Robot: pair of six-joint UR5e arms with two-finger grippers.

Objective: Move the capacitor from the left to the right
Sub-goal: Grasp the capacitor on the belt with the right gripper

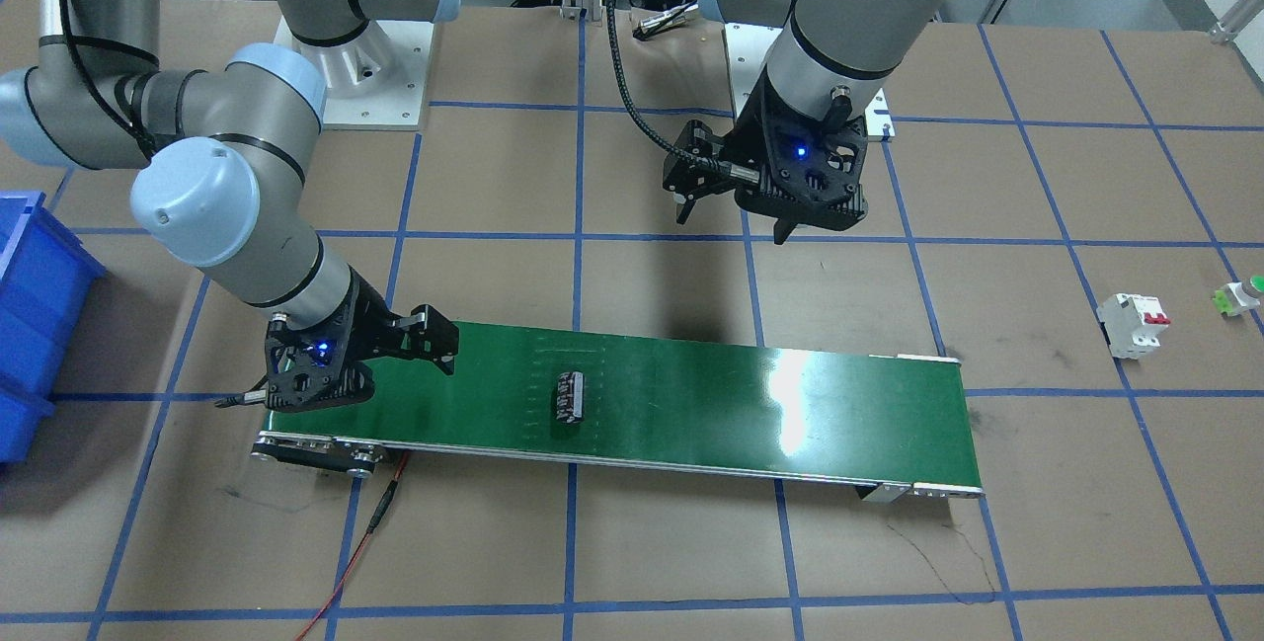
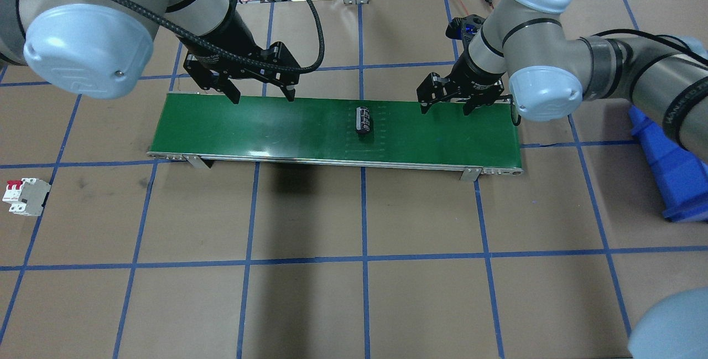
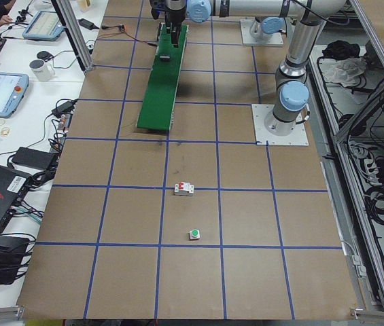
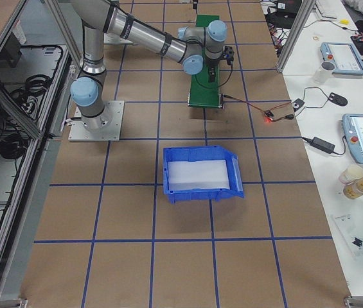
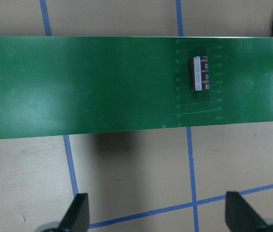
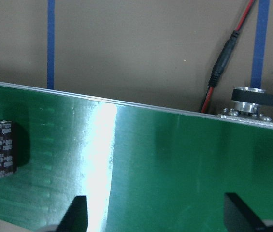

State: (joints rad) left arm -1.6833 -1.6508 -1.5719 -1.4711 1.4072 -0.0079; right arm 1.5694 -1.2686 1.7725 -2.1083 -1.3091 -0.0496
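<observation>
Capacitor [image 2: 364, 120] lay on its side about midway along the belt [image 2: 249, 126], touched by neither gripper. The left gripper [image 2: 263, 95] hung with jaws apart off the belt's robot-side edge, toward its left end. The right gripper [image 2: 445, 109] hovered over the belt's right end, jaws also apart. It looked to me like mid-transfer. Next, the right gripper would need to come down around the capacitor and close squarely.

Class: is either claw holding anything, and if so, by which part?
Nothing is held. The left claw and right claw are open and empty; the capacitor lies loose on the belt between them.
</observation>
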